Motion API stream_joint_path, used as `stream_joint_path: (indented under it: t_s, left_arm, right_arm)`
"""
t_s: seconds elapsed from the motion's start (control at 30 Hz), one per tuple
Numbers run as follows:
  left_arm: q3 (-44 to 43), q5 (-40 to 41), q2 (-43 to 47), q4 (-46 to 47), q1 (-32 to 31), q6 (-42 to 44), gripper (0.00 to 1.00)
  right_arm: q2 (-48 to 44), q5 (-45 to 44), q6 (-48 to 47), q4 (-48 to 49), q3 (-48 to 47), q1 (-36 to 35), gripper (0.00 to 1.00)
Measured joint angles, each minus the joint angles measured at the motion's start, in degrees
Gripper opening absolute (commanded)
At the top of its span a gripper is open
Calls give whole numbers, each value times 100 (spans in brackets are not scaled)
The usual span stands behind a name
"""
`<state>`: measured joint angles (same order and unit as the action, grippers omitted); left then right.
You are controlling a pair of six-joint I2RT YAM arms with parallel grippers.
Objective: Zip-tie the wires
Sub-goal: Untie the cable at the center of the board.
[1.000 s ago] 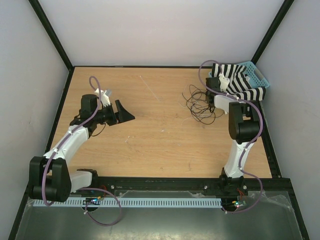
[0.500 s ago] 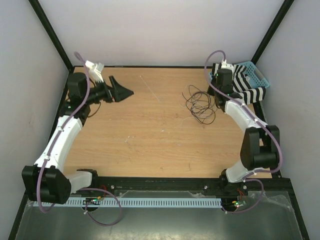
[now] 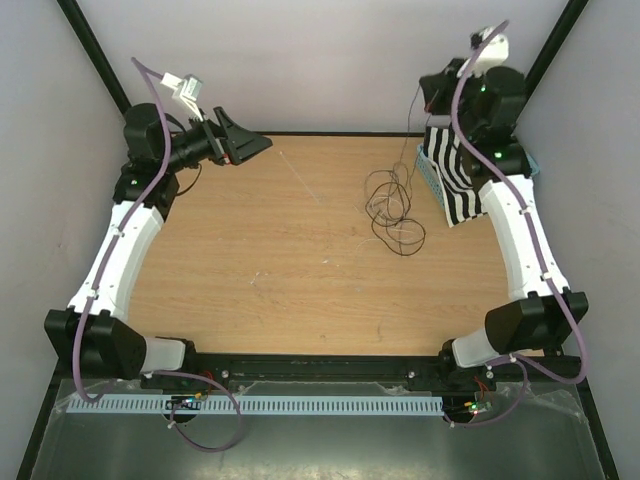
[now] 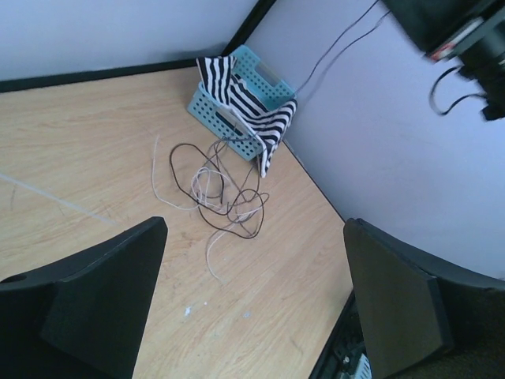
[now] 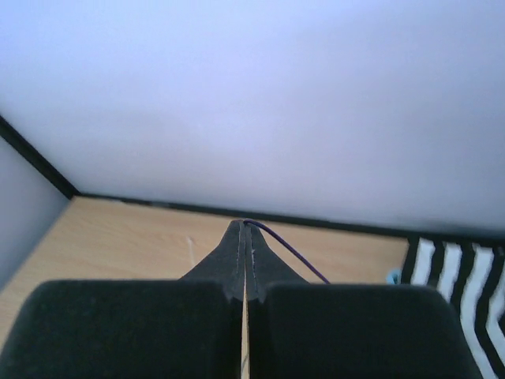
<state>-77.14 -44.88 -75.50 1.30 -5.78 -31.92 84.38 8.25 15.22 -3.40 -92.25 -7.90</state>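
Top external view: the wires [image 3: 392,208], thin black and pale loops, lie tangled on the desk [image 3: 280,270] at upper right. Left fingers [image 4: 102,308] spread wide; right fingers [image 5: 221,268] pinch one strand.

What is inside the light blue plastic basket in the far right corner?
The light blue plastic basket holds a black-and-white striped cloth that spills over its side. The uncovered part looks bare; anything under the cloth is hidden.
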Motion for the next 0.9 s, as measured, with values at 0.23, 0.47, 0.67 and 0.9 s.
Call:
stream_joint_path:
  t_s: [0.23, 0.47, 0.67, 0.9]
  left_arm:
    - [0, -63, -173, 83, -162, -118, 97]
    - [9, -120, -173, 201, -192, -142, 98]
    - [50, -116, -223, 282, -289, -138, 98]
    - [168, -11, -654, 595, -1016, 210, 99]
  right_arm:
    - [369, 664, 452, 13, -1825, 0, 0]
    - [1032, 977, 920, 0, -3394, 0, 0]
    - [1152, 992, 1139, 26, -3816, 0, 0]
    - [1027, 1364, 1370, 48, -3331, 0, 0]
